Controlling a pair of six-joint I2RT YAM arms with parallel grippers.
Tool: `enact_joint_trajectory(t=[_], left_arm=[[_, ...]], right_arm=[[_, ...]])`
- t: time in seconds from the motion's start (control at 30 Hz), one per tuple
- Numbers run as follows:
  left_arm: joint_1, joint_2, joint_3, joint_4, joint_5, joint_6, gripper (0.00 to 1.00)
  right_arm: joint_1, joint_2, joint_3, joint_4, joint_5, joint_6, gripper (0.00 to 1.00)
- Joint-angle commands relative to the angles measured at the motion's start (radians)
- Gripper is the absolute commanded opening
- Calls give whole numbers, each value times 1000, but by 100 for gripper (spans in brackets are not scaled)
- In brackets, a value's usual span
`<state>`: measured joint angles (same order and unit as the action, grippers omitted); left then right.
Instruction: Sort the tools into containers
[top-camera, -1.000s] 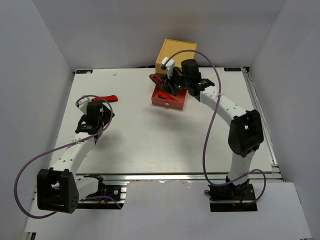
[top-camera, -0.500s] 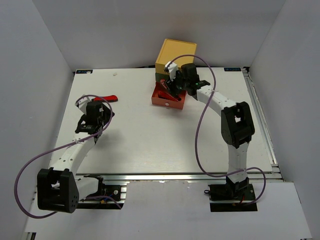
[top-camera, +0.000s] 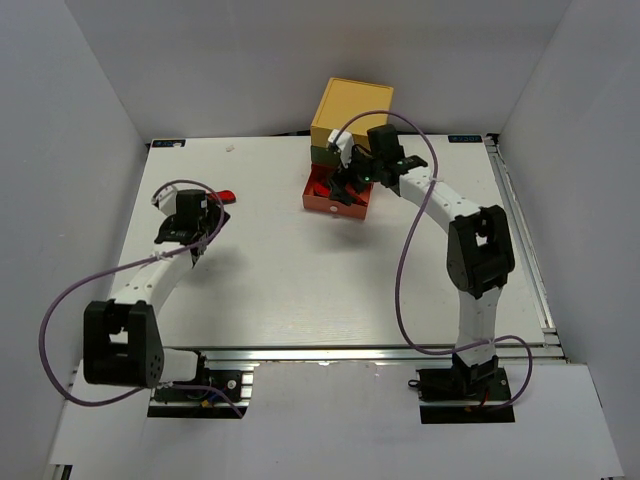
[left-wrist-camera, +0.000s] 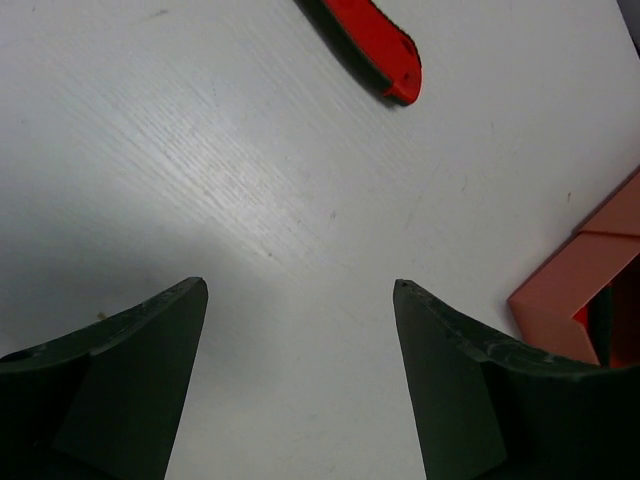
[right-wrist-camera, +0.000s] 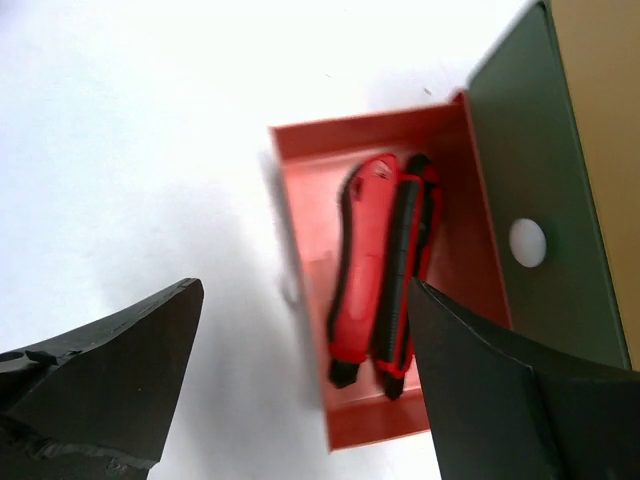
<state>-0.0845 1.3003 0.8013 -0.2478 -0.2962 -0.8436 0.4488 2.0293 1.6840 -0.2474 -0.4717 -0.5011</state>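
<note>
Robotics lab test cell, plain white table (top-camera: 300, 280) boxed in by bare grey panel walls (top-camera: 200, 60), aluminium extrusion rail (top-camera: 330, 353) along the near edge, left arm (top-camera: 150, 284) and right arm (top-camera: 440, 201) bolted there, loose purple cables (top-camera: 398, 295) trailing.

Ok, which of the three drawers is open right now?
The orange-red bottom drawer: it is pulled out with two red-and-black knife tools lying inside. The green drawer and the yellow drawer above it are shut.

Three red-and-black knife-like tools (right-wrist-camera: 365, 270), three stacked drawers (top-camera: 350, 105), two arms (top-camera: 432, 196).
</note>
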Motion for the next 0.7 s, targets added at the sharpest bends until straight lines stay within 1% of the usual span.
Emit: enact_joint_trajectory(t=[0.0, 0.07, 0.1, 0.13, 0.23, 0.27, 0.3, 0.33, 0.37, 0.43, 0.5, 0.67], left_arm=[[23, 80, 108, -39, -26, -52, 87], [43, 143, 200, -88, -38, -64, 88], [51, 216, 235, -106, -37, -78, 88], [57, 258, 313, -126, -38, -87, 89], [81, 419, 435, -208, -40, -139, 90], [81, 457, 516, -247, -41, -156, 90], [83, 535, 556, -264, -34, -188, 90], [112, 574, 594, -280, -28, -202, 90], [124, 608, 671, -312, -21, -213, 90], [129, 696, 735, -329, -5, -241, 91], [135, 738, 810, -346, 6, -267, 91], [147, 841, 920, -401, -4, -321, 91]], right_arm=[[-22, -150, 2, -50, -192, -31, 89], [-30, -187, -58, -38, -215, -24, 89], [-32, -216, -73, -36, -219, -24, 89], [-35, -228, -89, -36, -222, -22, 89], [-45, -268, -145, -36, -226, -17, 89], [-50, -283, -170, -38, -226, -16, 89], [-58, -291, -181, -38, -226, -14, 89], [-61, -296, -193, -38, -226, -13, 89], [-65, -303, -202, -36, -225, -13, 89], [-77, -320, -230, -38, -225, -11, 89], [-93, -334, -253, -36, -226, -11, 89], [-119, -356, -297, -35, -229, -10, 89]])
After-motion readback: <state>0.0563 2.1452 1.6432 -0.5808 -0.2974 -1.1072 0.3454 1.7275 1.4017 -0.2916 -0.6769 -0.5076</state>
